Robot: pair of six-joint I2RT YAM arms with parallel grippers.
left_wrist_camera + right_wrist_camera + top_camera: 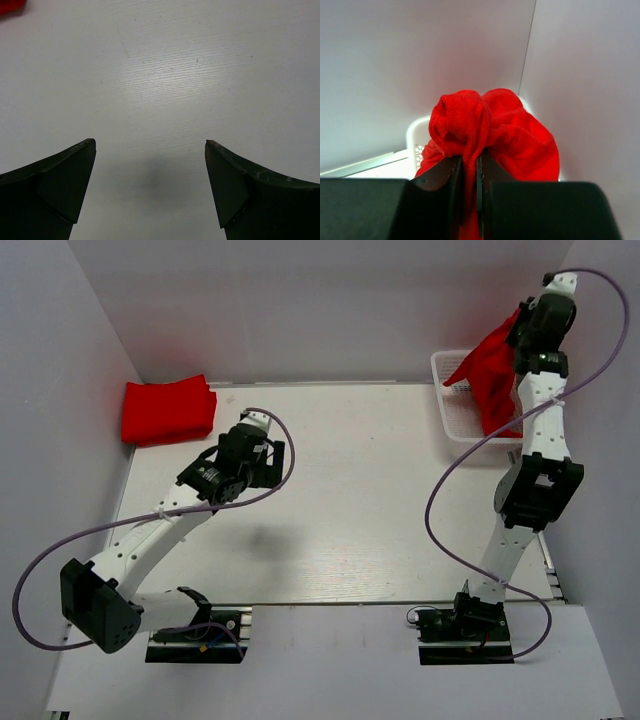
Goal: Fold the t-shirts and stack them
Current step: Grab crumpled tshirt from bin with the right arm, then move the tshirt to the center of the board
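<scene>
A folded red t-shirt lies at the table's far left corner; a sliver of it shows in the left wrist view. My left gripper is open and empty over bare table, right of that shirt; in the left wrist view its jaws stand wide apart. My right gripper is raised over the basket and shut on a bunched red t-shirt that hangs down from it. In the right wrist view the cloth is pinched between the fingers of the gripper.
A white mesh basket stands at the far right corner, under the hanging shirt; its rim shows in the right wrist view. White walls close the table at the back and both sides.
</scene>
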